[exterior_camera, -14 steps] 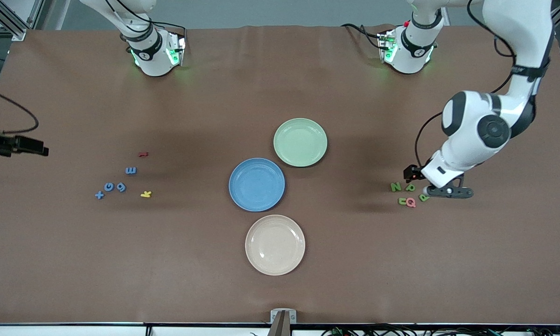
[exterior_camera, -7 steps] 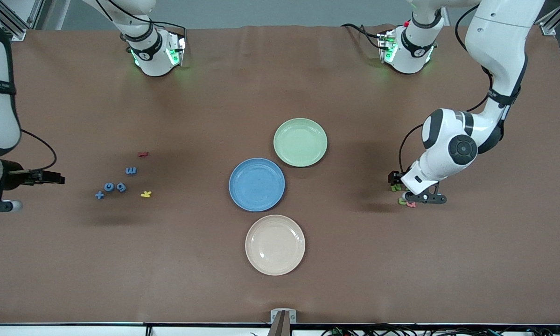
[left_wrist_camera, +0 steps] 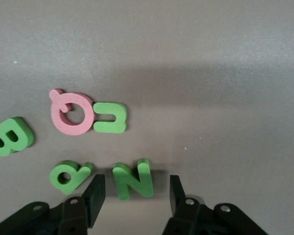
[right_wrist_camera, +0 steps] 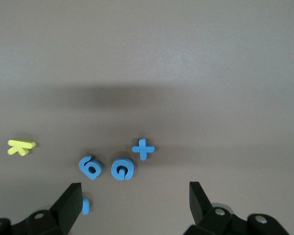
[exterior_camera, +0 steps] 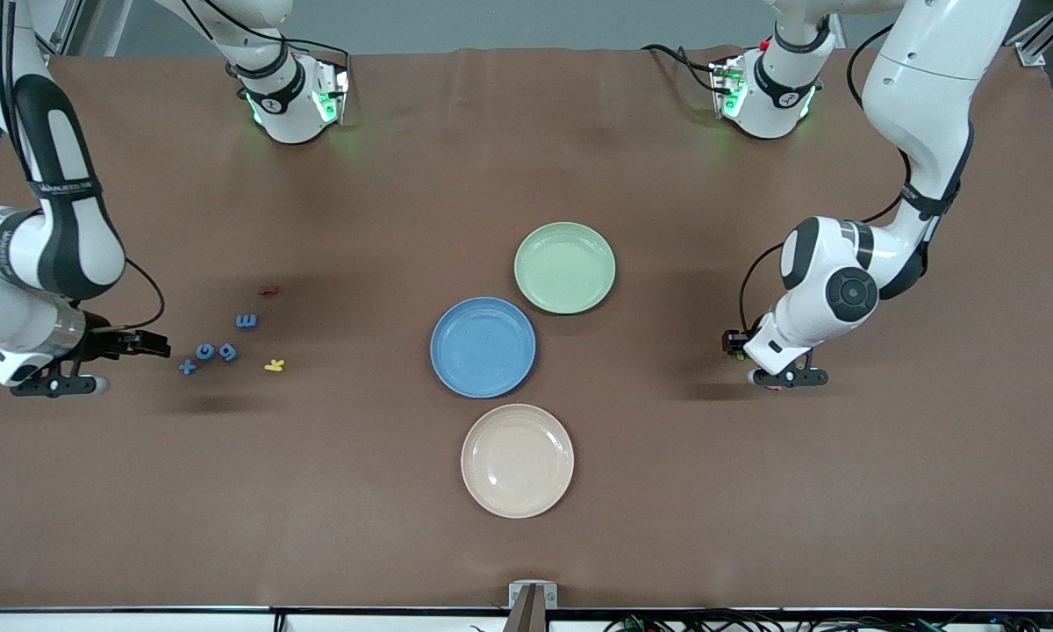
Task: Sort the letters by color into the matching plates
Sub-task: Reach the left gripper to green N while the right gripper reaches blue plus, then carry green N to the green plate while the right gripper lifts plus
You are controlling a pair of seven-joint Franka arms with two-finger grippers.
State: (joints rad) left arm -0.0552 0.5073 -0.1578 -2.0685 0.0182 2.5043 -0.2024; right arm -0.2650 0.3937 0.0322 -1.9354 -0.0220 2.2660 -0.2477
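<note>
Down low at the left arm's end of the tabletop: left gripper [left_wrist_camera: 134, 193] over the green letters, jaws part-closed with the green N [left_wrist_camera: 133, 179] standing between the fingertips [left_wrist_camera: 95, 192], apparently not yet pinched. Green P [left_wrist_camera: 68, 176] just beside one finger, so risk of nudging it. Green C [left_wrist_camera: 110, 117] touching the pink Q [left_wrist_camera: 71, 112], green B [left_wrist_camera: 10, 138] near them.

At the right arm's end: right gripper [right_wrist_camera: 134, 198] spread wide, holding nothing, blue G [right_wrist_camera: 121, 169], 9 [right_wrist_camera: 89, 167] and + [right_wrist_camera: 143, 149] just ahead of the jaws.

Green plate [exterior_camera: 564, 267] and blue plate [exterior_camera: 483, 347] mid-tabletop, both bare.
</note>
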